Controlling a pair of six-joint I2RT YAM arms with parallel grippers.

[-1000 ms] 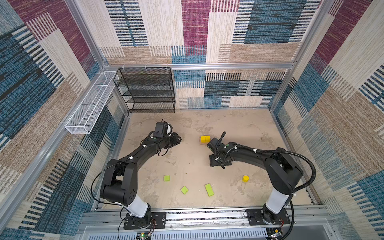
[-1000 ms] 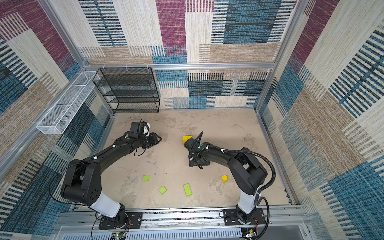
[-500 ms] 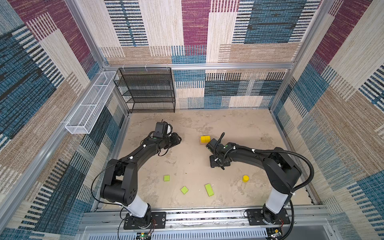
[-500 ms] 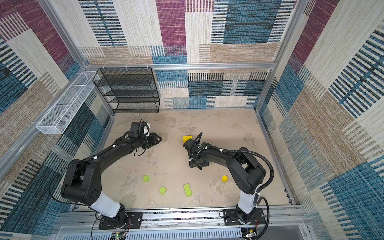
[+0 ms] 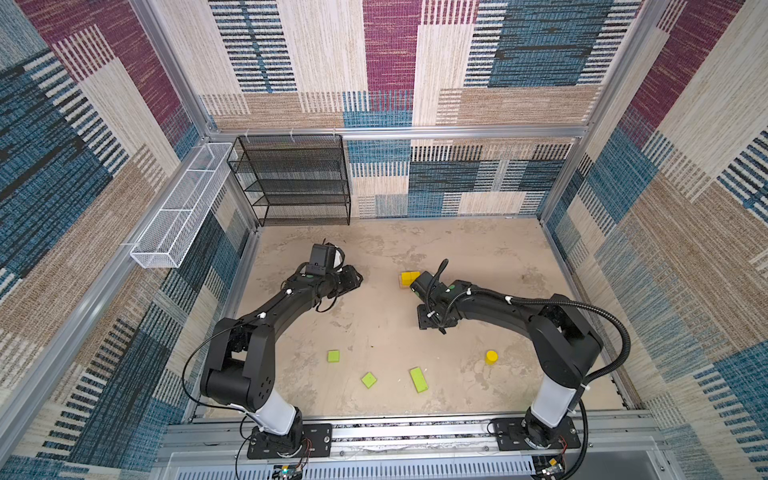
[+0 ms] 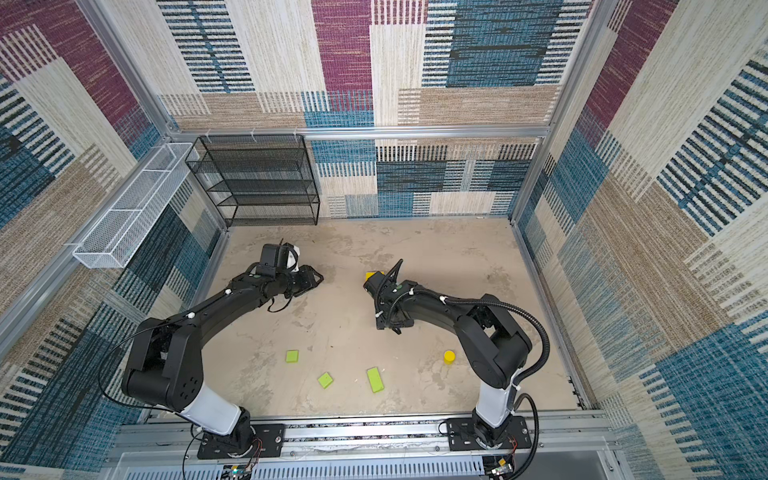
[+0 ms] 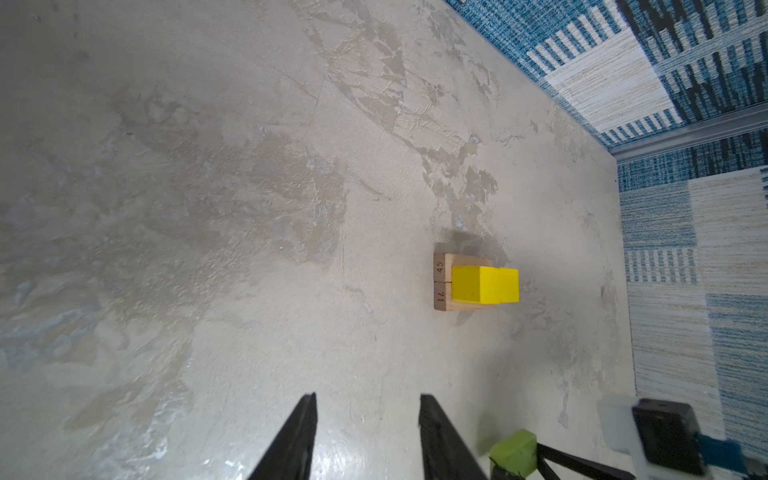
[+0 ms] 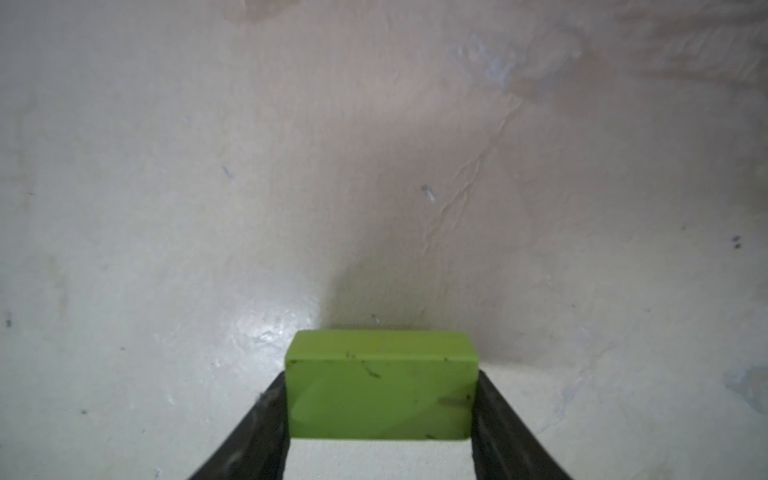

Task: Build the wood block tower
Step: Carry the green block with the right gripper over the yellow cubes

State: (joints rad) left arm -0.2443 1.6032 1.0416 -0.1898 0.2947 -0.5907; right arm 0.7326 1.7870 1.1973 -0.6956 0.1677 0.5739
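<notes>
1. Now a green block (image 8: 380, 399) is being clamped in the right gripper (image 8: 380, 376). The jaws are being drawn in from the wider stance of a second ago, and both end faces of the block are being pressed by the black fingers.
2. Whether the block is being lifted or is being left on the table (image 5: 478, 257) cannot be told. In the left wrist view it is being held low, near the tower base but apart from it.
3. Meanwhile the base is being left undisturbed at mid-table: two tan bars (image 7: 441, 282) are lying side by side, with the yellow cubes (image 7: 484, 284) seated on top.
4. The left gripper (image 7: 367, 397) is being held back, pointed at the base from well apart. Its fingers are being kept spread with nothing between them.
5. Three loose green pieces (image 5: 368, 379) and the yellow cylinder (image 5: 491, 356) are being left near the front of the table.
6. By this showing, the pick is being completed and the next tier is likely being readied. A level, centred placement on the cubes is being called for.
</notes>
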